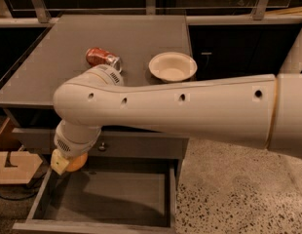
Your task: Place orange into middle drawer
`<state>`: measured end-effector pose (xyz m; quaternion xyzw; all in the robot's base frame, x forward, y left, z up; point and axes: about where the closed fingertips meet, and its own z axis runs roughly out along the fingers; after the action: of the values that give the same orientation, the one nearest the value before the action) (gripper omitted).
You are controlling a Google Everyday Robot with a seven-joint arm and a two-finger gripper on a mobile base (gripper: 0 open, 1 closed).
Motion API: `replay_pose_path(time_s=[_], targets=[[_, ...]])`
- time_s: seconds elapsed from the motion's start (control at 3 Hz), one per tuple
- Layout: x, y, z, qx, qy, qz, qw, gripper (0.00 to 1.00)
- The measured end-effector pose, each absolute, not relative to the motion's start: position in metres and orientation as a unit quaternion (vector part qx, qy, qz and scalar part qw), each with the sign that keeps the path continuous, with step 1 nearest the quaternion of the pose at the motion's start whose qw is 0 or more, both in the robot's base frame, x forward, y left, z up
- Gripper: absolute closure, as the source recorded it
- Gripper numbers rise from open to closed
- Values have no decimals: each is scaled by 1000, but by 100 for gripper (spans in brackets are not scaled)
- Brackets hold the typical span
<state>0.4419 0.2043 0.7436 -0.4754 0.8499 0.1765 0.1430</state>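
Locate the hand (67,164) over the rear left corner, as viewed, of the open middle drawer (117,195), clenched around the orange (79,162). Read the orange as hanging above the drawer floor, near the left wall and just below the knobbed drawer front (141,147). Expect bare floor straight down and to the right. Judge 1 short descent, biased right, sufficient before release.
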Motion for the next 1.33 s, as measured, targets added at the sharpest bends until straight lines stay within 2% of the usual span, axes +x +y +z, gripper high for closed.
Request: replay_pose_path(time_s=[1.33], targets=[[441, 234, 672, -445, 862, 199, 143, 100]])
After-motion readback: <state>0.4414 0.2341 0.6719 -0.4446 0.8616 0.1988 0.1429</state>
